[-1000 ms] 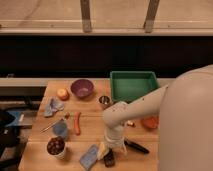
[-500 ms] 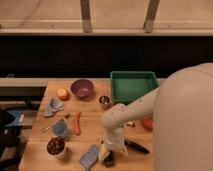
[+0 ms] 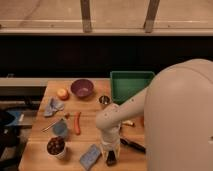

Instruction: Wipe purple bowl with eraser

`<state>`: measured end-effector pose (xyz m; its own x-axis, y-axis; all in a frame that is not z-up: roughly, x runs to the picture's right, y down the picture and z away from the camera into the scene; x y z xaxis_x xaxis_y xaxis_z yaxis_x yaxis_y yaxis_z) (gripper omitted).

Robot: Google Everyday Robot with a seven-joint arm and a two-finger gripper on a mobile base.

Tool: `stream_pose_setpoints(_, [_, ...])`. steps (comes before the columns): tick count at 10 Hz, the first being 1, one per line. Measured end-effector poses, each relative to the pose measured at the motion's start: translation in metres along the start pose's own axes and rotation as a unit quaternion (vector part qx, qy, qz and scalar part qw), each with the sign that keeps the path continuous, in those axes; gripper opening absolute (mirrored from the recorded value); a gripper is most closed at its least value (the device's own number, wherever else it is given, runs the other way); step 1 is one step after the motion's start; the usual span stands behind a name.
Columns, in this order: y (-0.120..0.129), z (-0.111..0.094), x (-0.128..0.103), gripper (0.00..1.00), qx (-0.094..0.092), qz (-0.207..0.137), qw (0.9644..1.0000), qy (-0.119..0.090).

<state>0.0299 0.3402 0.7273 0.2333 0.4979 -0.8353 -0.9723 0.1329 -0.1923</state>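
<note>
— Where did we have the gripper (image 3: 111,153)?
— Low at the front edge of the table (image 3: 90,111), right over the eraser (image 3: 111,160), just beside the blue-grey pad (image 3: 90,156). We couldn't tell whether it had taken hold.
— And the purple bowl (image 3: 82,88)?
— Well apart, far-left (near the green bin (image 3: 131,85)). We judged the way led between the orange-red stick (image 3: 77,122) and the metal cup (image 3: 104,100); the eraser's long axis was hidden from us.

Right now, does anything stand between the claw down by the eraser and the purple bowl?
Nothing squarely. From the claw, at the eraser, the way to the purple bowl runs between an orange carrot and a small metal cup.
</note>
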Motion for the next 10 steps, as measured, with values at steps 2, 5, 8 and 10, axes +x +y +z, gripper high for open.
stream_pose_setpoints(2, [0.001, -0.002, -0.001, 0.12, 0.002, 0.000, 1.0000, -0.003])
stream_pose_setpoints(5, [-0.005, -0.016, -0.006, 0.00, -0.009, 0.010, 0.9998, -0.012])
stream_pose_setpoints(8, [-0.015, -0.050, -0.011, 0.00, -0.033, 0.017, 0.9987, -0.036])
stream_pose_setpoints(10, [-0.024, -0.081, -0.015, 0.00, -0.063, 0.021, 0.9957, -0.065])
